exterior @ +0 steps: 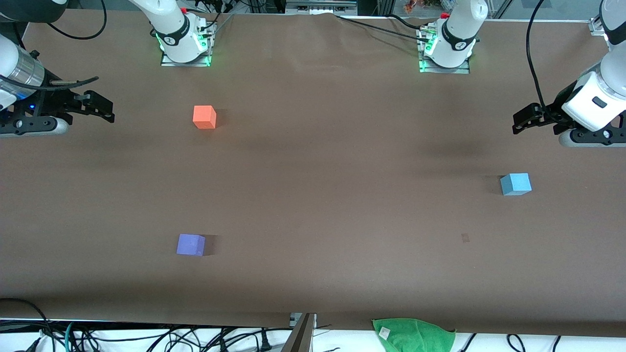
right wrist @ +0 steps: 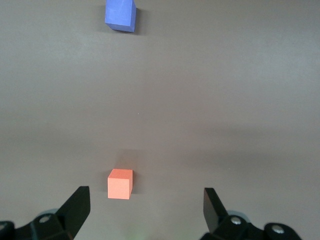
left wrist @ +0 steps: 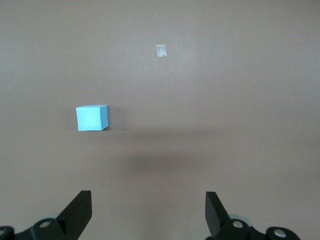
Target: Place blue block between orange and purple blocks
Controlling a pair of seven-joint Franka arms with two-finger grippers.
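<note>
Front view takes in all three cubes on the table [exterior: 313,205]: orange block [exterior: 204,117] toward the right arm's end, purple block [exterior: 190,244] nearer the camera than it, blue block [exterior: 515,184] well apart toward the left arm's end. The left wrist view sees only blue, plus a small clear scrap [left wrist: 161,50]. The right wrist view catches orange and purple. Left gripper [exterior: 525,119] hovers at its table end, fingers spread, empty. Right gripper [exterior: 100,106] likewise, jaws wide, holding nothing.
</note>
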